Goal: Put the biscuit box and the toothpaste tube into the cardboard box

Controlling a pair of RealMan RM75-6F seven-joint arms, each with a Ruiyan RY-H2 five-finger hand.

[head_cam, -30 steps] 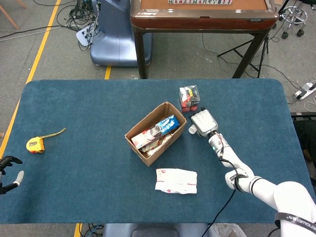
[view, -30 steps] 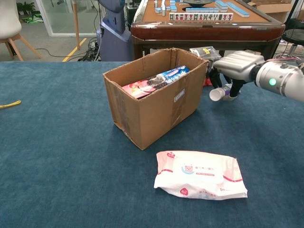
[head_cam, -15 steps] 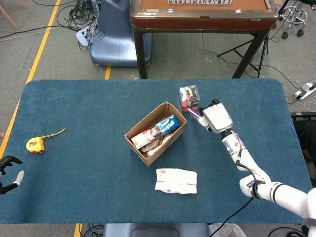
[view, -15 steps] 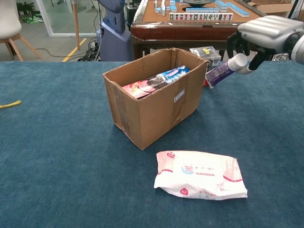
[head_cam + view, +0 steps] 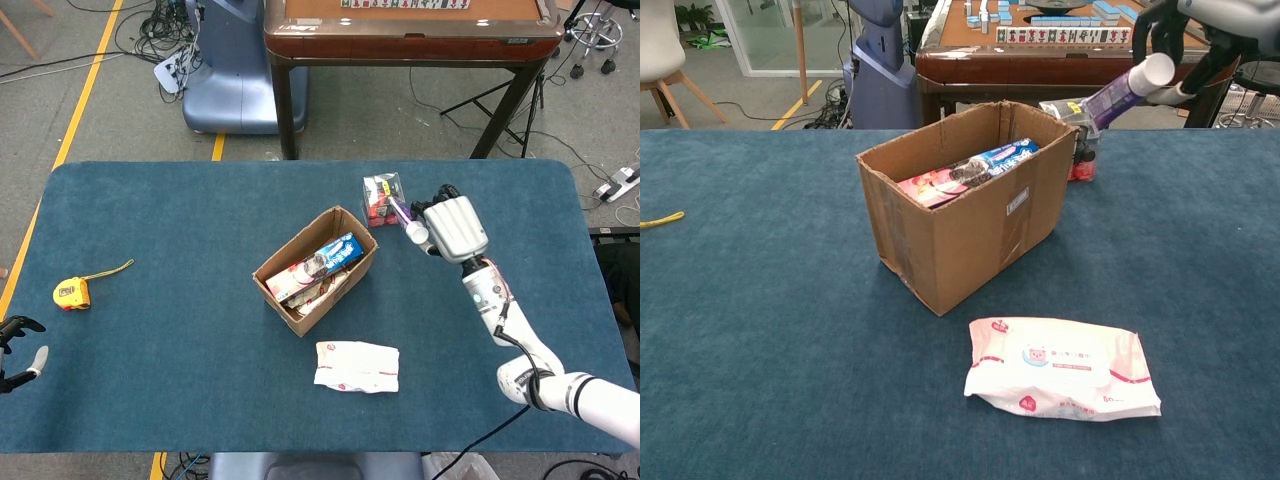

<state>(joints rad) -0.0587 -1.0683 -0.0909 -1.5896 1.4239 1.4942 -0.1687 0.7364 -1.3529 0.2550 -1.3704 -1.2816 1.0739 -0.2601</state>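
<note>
**Right hand holds the toothpaste tube aloft beside the cardboard box**

We see a broad worktop [image 5: 180, 300] covered in dark blue felt, filling most of both views. Near its middle stands the cardboard box [image 5: 960, 235], open at the top and turned at an angle to the worktop edges. Inside it lies the biscuit box [image 5: 940, 185], with a whitish packet resting alongside, below the rim.

In front of the cardboard box, apart from it, a white and pink pack of wipes [image 5: 1060, 368] lies flat on the felt.

Our right hand [image 5: 455, 228] is raised above the worktop to the right of the cardboard box, its fingers wrapped around the cap end of the toothpaste tube [image 5: 1118, 93]. The purple tube is tilted, its white cap uppermost and its tail pointing down toward a small clear container [image 5: 382, 198] with red contents, which sits just behind the cardboard box's right corner.

Our left hand [image 5: 18, 352] shows only at the far left edge of the head view, above the worktop; its fingers are partly open and empty.

A yellow tape measure [image 5: 71, 292] lies near the worktop's left edge, well apart from everything else.
</note>
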